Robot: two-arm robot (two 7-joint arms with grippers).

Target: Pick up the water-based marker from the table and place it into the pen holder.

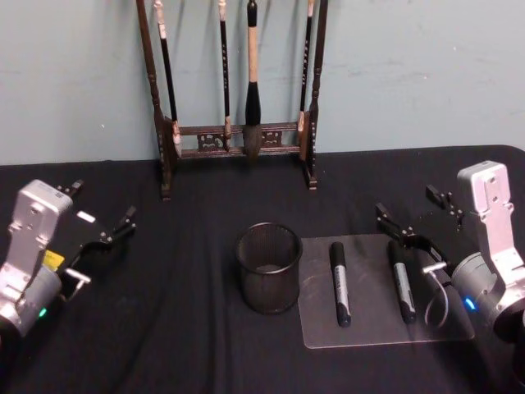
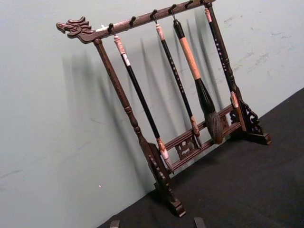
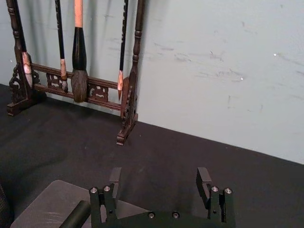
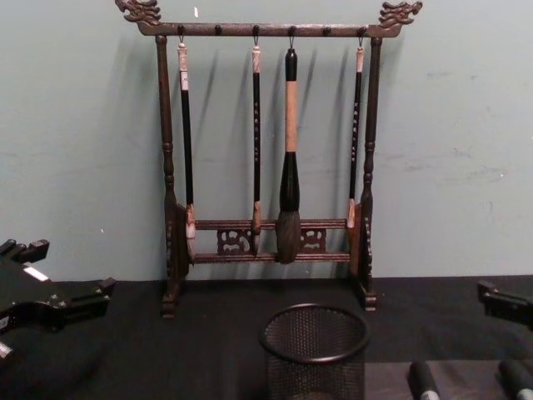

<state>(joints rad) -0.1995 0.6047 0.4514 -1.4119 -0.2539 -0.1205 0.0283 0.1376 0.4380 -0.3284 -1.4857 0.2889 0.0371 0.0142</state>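
Two stubby markers with black caps and grey barrels lie side by side on a clear mat [image 1: 447,327]: one marker [image 1: 340,283] nearer the pen holder, the other marker [image 1: 401,281] to its right. The pen holder [image 1: 269,267], a black mesh cup, stands empty just left of the mat. My right gripper [image 1: 414,215] hovers open just behind the right marker, and the left marker's end shows in the right wrist view at the bottom left. My left gripper [image 1: 100,205] is open at the table's left, far from the markers. In the chest view, the cup [image 4: 316,350] and both marker ends [image 4: 423,382] show low.
A dark wooden brush rack [image 1: 238,135] with several hanging calligraphy brushes stands at the back centre against the wall. The black tablecloth [image 1: 180,328] is bare between the left gripper and the cup.
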